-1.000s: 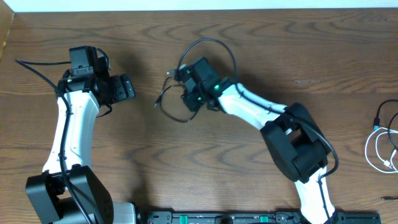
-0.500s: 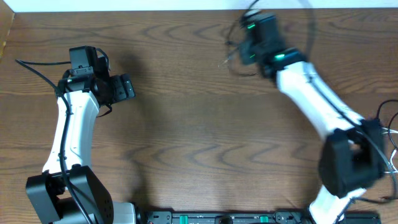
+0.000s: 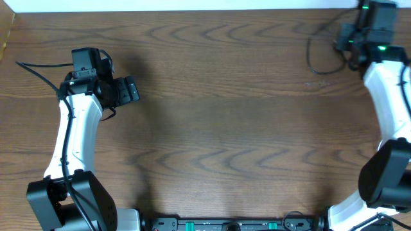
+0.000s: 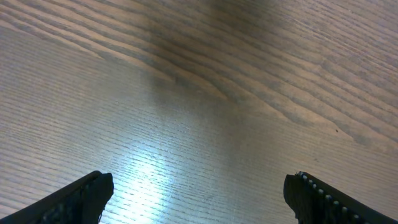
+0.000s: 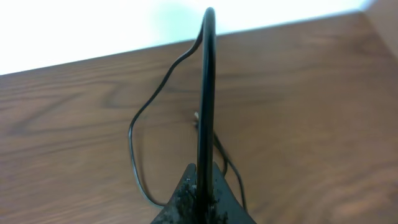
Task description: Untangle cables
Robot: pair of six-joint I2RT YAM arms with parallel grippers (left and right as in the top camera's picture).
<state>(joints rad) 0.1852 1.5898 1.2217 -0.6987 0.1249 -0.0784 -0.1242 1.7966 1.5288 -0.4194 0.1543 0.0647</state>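
At the overhead frame's left, the left end effector (image 3: 130, 90) has its fingers wide apart over the desk (image 3: 225, 128). At upper right, the right end effector (image 3: 347, 42) is clamped on the black cable (image 5: 206, 93), whose loop trails leftward.

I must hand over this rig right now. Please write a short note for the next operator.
Left gripper: open, empty, over bare table.
Right gripper: shut on the black cable, at the far right corner of the table; the rest trails loose.
White cable: not in view.
Done: the black cable is up, with nothing white tangled on it.
Left: lay it down at the table's right side, then find and check the white cable.
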